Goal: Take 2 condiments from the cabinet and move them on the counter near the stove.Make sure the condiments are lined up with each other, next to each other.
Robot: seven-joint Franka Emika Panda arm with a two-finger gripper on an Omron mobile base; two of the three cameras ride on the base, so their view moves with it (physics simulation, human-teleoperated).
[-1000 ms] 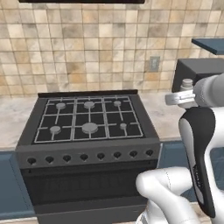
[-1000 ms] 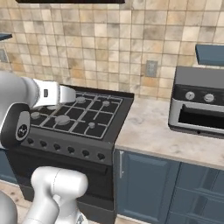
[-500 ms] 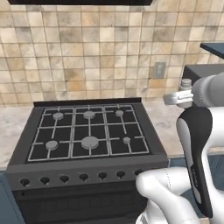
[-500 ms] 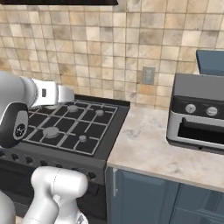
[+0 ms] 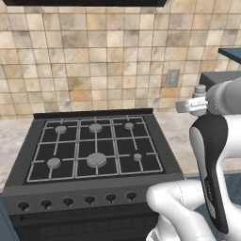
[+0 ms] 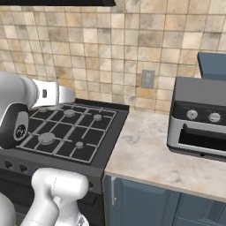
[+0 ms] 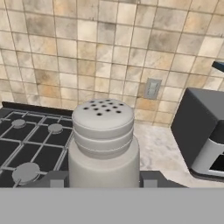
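**A:** Where's the shaker [image 7: 103, 142] at? Anything sitting in a container?

**B:** It's pinched upright in the gripper [image 7: 103, 179], up in the air — hand view has it right in front, holed lid on top, stove [image 7: 30, 146] behind to the left, counter with the toaster oven behind to the right. From the left base view just its cap [image 5: 201, 89] pokes over the arm.

**A:** Changed since a second ago?

**B:** Stove and counter got bigger and lower in view, so the base drove; grip unchanged.

**A:** Hidden bits?

**B:** The shaker's lower body is cut off, and the toaster oven [image 6: 201, 117] runs off the right edge.
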